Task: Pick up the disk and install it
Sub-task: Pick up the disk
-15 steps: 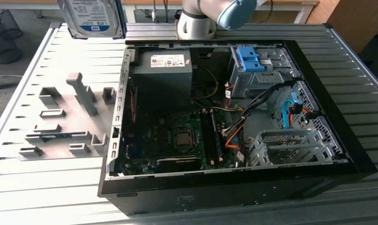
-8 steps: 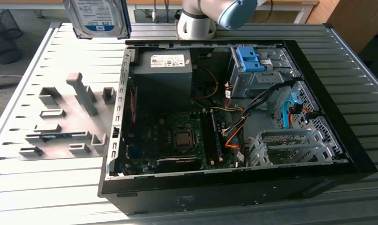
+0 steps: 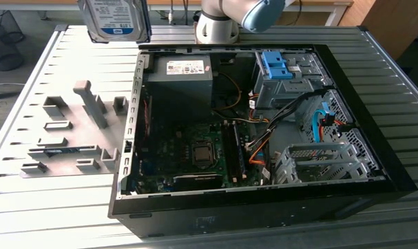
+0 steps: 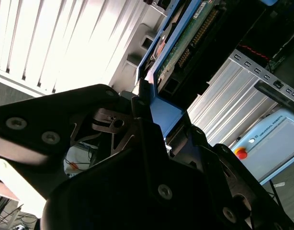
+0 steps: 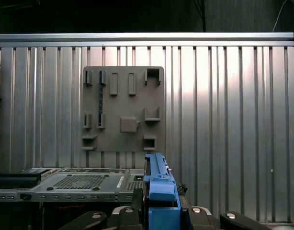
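Note:
The disk (image 3: 115, 21), silver with a white-and-blue label, hangs in the air above the table's far end, at the exterior view's upper left, beyond the open computer case (image 3: 392, 171). In the second wrist view its green circuit board and blue rail (image 4: 183, 45) stick out from my gripper (image 4: 152, 103), which is shut on it. In the first wrist view the disk's blue rail (image 5: 160, 184) stands edge-on between my gripper's dark fingers (image 5: 132, 213); the gripper (image 5: 161, 211) looks down on the slatted table.
Inside the case sit a dark grey box with a white sticker (image 3: 181, 78), a bright blue latch piece (image 3: 275, 65) and a metal drive cage (image 3: 320, 161). A grey fixture plate (image 3: 70, 135) with holders lies on the slatted table (image 3: 29, 207). The arm's base (image 3: 219, 23) stands behind the case.

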Controlling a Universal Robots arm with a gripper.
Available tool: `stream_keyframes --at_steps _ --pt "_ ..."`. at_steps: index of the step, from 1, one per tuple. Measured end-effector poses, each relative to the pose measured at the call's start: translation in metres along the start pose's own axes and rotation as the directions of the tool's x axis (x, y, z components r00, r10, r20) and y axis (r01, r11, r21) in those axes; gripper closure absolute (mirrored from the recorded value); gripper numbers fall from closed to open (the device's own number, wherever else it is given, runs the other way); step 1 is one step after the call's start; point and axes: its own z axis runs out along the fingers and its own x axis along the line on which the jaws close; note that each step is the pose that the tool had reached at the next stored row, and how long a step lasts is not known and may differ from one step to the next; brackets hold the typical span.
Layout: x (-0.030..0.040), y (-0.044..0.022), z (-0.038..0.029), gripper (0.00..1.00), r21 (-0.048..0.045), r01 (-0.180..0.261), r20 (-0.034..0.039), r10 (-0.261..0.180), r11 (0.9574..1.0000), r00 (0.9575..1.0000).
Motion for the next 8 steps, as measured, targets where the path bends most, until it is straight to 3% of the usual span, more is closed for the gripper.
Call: stream_keyframes --at_steps 8 --pt "-0.0002 -0.0115 -0.0002 0.64 0.0000 0.000 0.0000 0.000 1.0000 1.0000"
